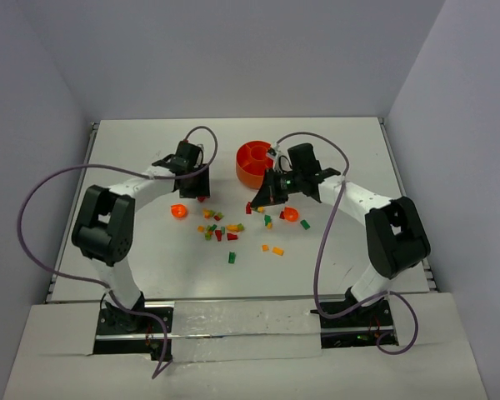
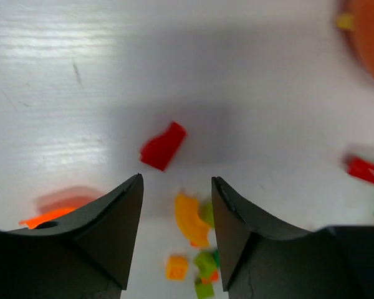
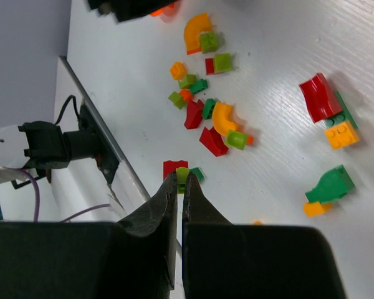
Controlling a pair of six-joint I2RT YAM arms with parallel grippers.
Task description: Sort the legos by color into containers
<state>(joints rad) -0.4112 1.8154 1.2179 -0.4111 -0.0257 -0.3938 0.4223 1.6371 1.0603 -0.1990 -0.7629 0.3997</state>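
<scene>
Two hands low over legos (image 1: 232, 257), scattered mid-worktop (image 1: 150, 167). Orange bowl (image 1: 248, 177) with compartments sits toward far edge, right of middle, probably so both arms reach it for drops. Left hand (image 2: 176, 180) spread part way, nothing between jaws. Red brick (image 2: 163, 145) lies just beyond tips, not touching, likely candidate for pinch. Right hand (image 3: 177, 180) pressed together beside bowl's near side, small red and lime-green piece pinched at tips. Most legos not yet sorted.

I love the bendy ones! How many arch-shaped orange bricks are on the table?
2. The outer arch lies beside a green brick near the left gripper; the middle arch sits mid-pile. Others may be hidden.
</scene>
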